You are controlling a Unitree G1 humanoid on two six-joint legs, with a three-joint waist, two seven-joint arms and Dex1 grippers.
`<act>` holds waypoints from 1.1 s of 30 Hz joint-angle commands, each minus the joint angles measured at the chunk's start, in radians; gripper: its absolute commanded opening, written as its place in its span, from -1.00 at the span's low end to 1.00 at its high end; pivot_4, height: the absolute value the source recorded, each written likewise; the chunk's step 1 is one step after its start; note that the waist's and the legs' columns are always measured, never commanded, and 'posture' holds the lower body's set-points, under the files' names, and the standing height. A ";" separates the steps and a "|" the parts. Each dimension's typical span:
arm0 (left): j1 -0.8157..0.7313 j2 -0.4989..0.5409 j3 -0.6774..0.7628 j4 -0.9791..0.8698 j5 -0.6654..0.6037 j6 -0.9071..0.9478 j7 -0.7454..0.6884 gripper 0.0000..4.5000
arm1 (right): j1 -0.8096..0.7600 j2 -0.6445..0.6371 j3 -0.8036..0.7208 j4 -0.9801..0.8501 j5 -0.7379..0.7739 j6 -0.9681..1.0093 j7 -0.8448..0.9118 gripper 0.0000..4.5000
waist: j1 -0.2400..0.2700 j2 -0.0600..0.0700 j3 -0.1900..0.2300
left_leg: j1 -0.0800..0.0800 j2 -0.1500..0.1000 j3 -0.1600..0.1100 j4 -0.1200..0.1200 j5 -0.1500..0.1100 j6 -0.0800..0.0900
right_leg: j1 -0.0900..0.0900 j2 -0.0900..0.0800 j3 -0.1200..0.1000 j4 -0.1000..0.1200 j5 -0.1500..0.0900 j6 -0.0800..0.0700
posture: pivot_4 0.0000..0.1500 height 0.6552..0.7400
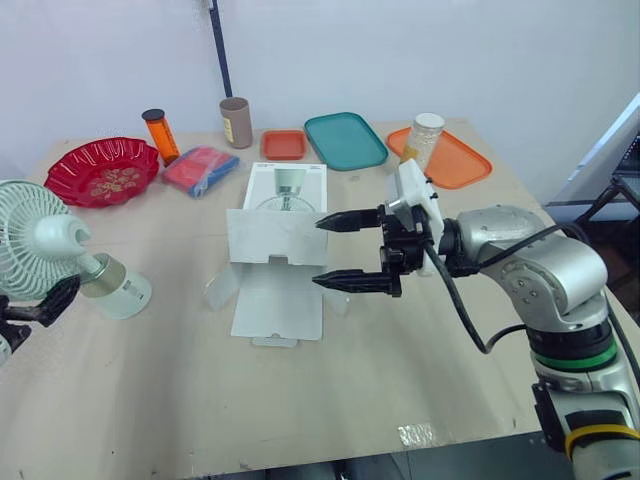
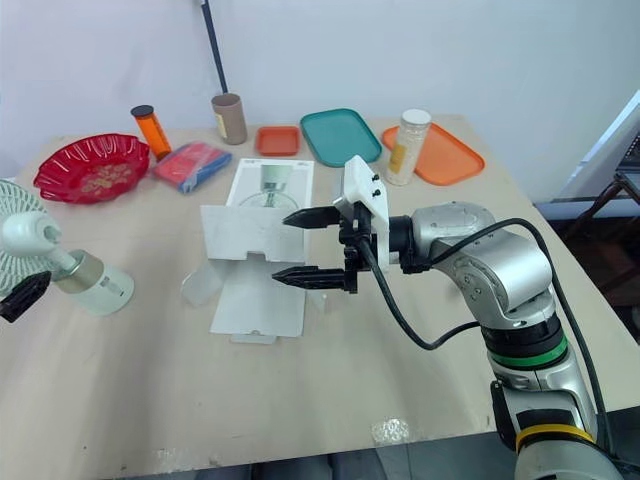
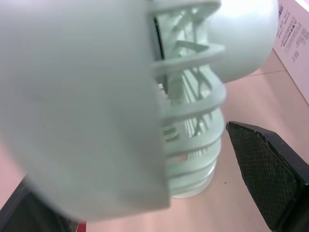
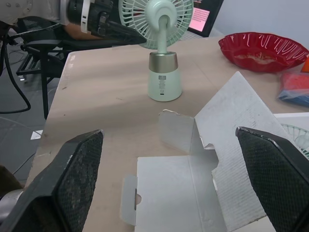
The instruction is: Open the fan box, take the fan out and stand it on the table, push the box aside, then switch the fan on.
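You are holding the right gripper (image 1: 317, 254) spread wide, pinching nothing, its fingers pointing toward your left across the open box (image 1: 280, 300). The box is lying flat mid-table (image 1: 400, 380), its long axis running away from you, and its right edge is sitting just under those fingertips. The fan (image 1: 55, 240) is already standing upright well to the left, with the left gripper (image 1: 60, 290) spread beside its head. The right arm is therefore the nearer one for the push. Any sweep leftward is probably sending the box toward the fan.
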 commanded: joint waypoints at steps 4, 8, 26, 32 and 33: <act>0.047 -0.016 0.089 -0.058 -0.072 0.002 0.006 0.99 | 0.004 -0.003 -0.014 -0.032 0.012 -0.016 0.011 1.00 | -0.001 0.000 0.000 | 0.000 0.000 0.000 0.000 0.000 0.000 | 0.000 0.000 0.000 0.000 0.000 0.000 | 1.00 1.00; 0.076 -0.015 0.112 -0.055 -0.095 -0.005 0.006 0.99 | 0.006 -0.001 -0.012 -0.030 0.008 -0.019 0.013 1.00 | -0.001 0.000 0.000 | 0.000 0.000 0.000 0.000 0.000 0.000 | 0.000 0.000 0.000 0.000 0.000 0.000 | 1.00 1.00; 0.074 0.031 0.115 -0.048 -0.130 -0.021 0.025 0.99 | 0.009 0.014 0.001 -0.020 -0.001 -0.036 0.017 1.00 | -0.001 0.000 0.000 | 0.000 0.000 0.000 0.000 0.000 0.000 | 0.000 0.000 0.000 0.000 0.000 0.000 | 1.00 1.00; 0.061 0.061 0.125 -0.046 -0.140 -0.009 0.029 0.99 | 0.015 0.015 0.000 -0.026 0.000 -0.034 0.011 1.00 | -0.002 0.000 0.000 | 0.000 0.000 0.000 0.000 0.000 0.000 | 0.000 0.000 0.000 0.000 0.000 0.000 | 1.00 1.00; 0.063 0.066 0.133 -0.044 -0.142 -0.008 0.026 0.99 | 0.016 0.015 0.000 -0.027 0.001 -0.034 0.010 1.00 | -0.002 0.000 0.000 | 0.000 0.000 0.000 0.000 0.000 0.000 | 0.000 0.000 0.000 0.000 0.000 0.000 | 1.00 1.00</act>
